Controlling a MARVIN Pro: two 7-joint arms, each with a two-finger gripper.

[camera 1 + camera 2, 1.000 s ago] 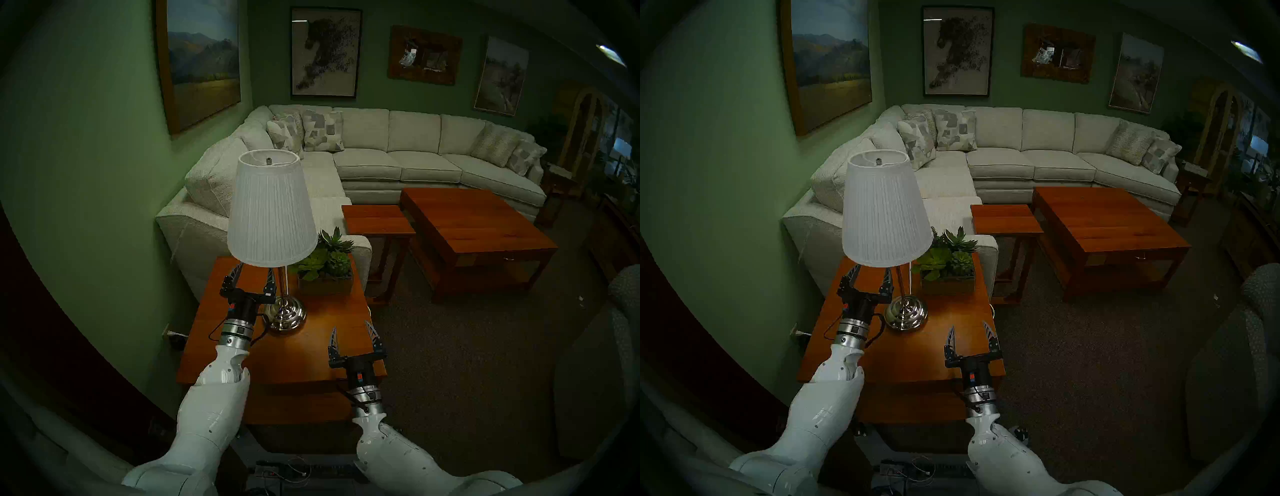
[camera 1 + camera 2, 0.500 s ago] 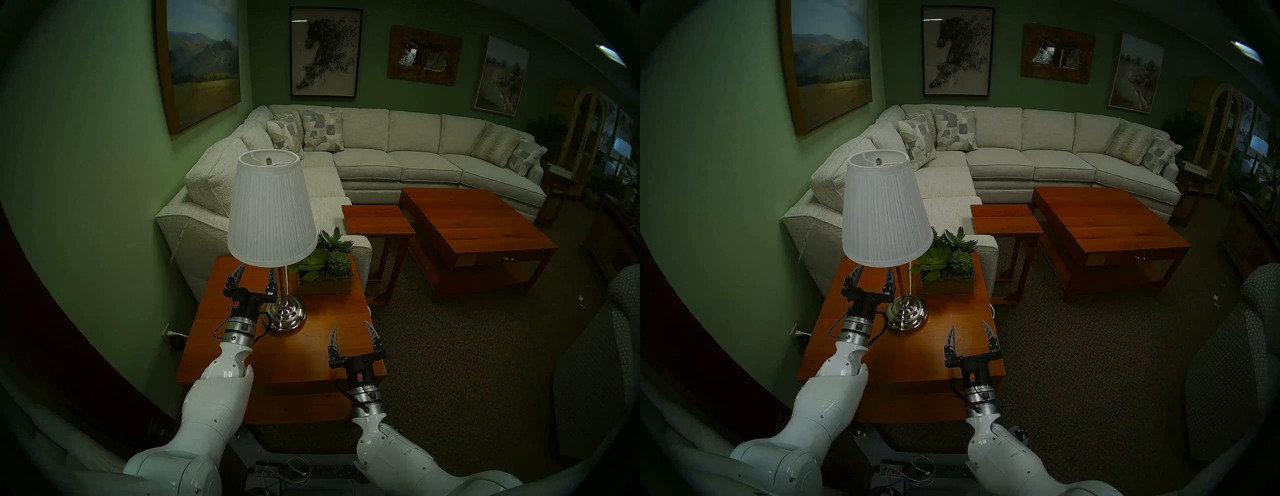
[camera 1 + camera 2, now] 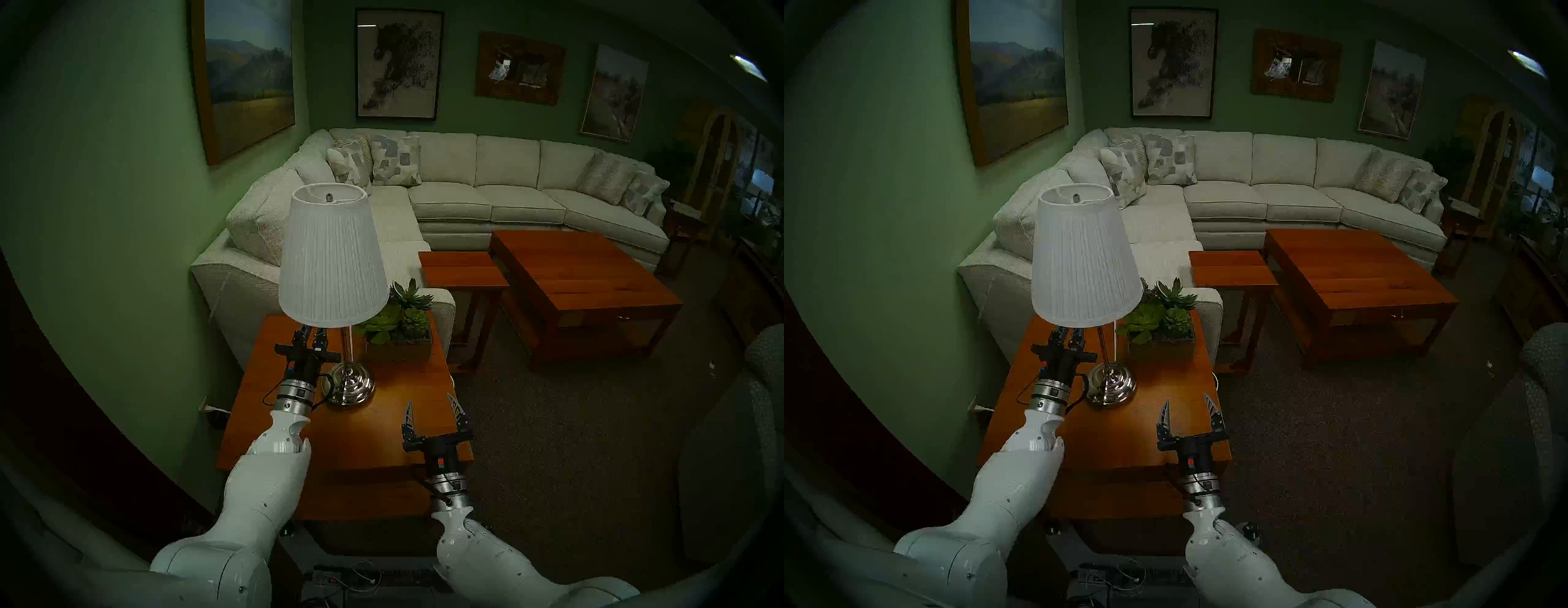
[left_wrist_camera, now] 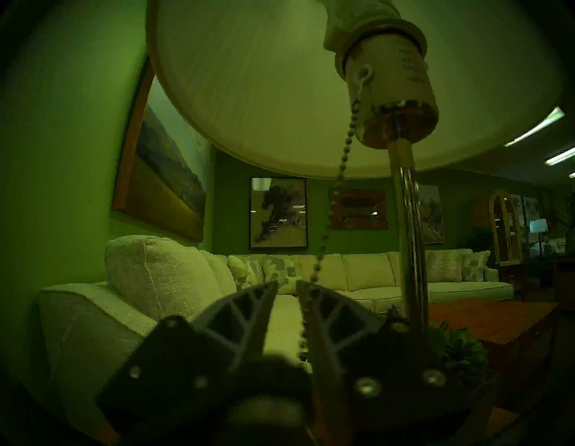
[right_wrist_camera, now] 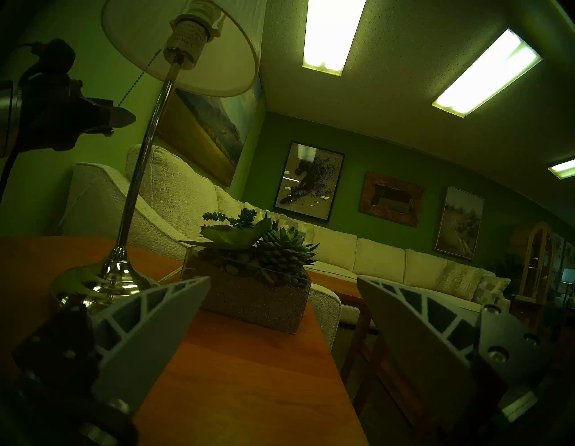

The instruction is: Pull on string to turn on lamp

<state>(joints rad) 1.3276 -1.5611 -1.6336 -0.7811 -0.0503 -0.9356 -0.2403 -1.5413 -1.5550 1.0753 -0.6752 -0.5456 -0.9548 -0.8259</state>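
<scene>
The lamp (image 3: 333,263) stands unlit on the wooden side table (image 3: 382,429), with a white pleated shade, chrome pole and domed chrome base (image 3: 350,384). The string (image 4: 342,162) is a thin beaded chain. It runs slanted and taut from the socket down between my left fingers, and also shows in the right wrist view (image 5: 140,76). My left gripper (image 3: 312,333) (image 4: 287,283) is just under the shade's rim, left of the pole, shut on the chain. My right gripper (image 3: 430,403) (image 5: 283,280) is open and empty over the table's front right.
A succulent planter (image 3: 399,335) stands right of the lamp. The sofa arm (image 3: 254,271) is behind the table and the green wall is to the left. A small wooden table (image 3: 462,267) and a coffee table (image 3: 581,276) stand further right on the carpet.
My left gripper's fingers went from wide open to closed around the chain, and it moved slightly under the shade. The right arm has not moved.
</scene>
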